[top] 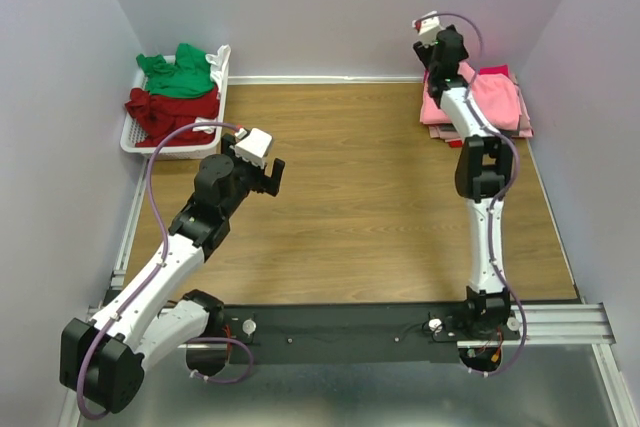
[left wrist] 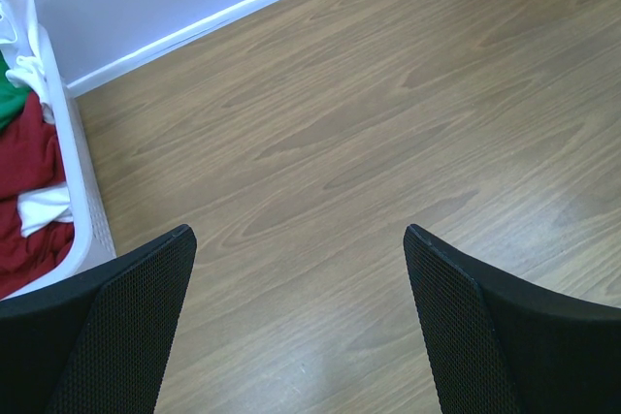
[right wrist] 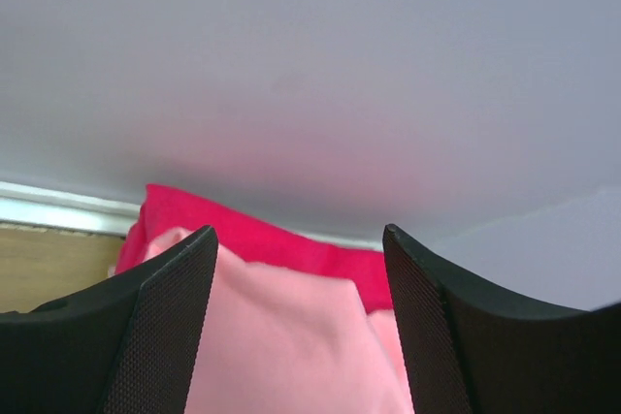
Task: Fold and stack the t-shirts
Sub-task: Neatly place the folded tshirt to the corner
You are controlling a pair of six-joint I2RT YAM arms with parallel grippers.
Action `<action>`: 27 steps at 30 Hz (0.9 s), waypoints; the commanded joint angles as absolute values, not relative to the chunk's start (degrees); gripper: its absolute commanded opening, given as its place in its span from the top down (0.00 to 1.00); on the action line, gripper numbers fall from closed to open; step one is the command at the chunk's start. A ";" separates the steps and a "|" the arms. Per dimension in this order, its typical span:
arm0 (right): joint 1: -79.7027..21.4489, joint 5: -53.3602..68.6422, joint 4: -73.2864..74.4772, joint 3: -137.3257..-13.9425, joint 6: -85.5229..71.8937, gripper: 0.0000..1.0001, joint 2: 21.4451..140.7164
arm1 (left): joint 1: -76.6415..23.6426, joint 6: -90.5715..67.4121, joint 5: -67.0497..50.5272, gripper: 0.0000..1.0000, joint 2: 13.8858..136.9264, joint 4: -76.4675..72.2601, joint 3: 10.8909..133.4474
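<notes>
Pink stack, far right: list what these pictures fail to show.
- Top view: the right arm covers the left part of the pink stack; layers too small to count.
- Right wrist view: the stack runs off the bottom edge between the fingers of the right tool; whether the tool touches it cannot be told.
- Left wrist view: only a corner shows, cut off at the top edge.

left arm (top: 165, 262) bends low and leans inward, left hand (left wrist: 300, 233) spread wide; right arm (top: 485, 227) stretches far forward, right hand (right wrist: 300, 230) likewise parted.
</notes>
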State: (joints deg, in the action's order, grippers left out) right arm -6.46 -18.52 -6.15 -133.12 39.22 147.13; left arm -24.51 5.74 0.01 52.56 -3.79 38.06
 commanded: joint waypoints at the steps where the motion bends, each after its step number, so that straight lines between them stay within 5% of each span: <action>1: -0.28 -12.59 -0.19 -129.74 23.58 0.26 135.98 | -24.79 5.71 1.06 0.05 51.68 -4.13 38.76; 8: 8.43 10.10 12.65 -118.15 15.56 0.27 126.05 | -24.78 5.27 -1.92 0.05 50.71 -4.04 39.29; 27: 15.03 9.41 17.31 -129.81 3.95 0.39 139.30 | -24.79 4.66 -5.54 0.05 50.27 -4.48 39.38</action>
State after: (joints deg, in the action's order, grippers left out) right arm 14.37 11.64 16.62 -125.91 4.73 137.64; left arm -24.51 5.28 -3.81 50.72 -3.77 38.11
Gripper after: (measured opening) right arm 0.614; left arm 0.953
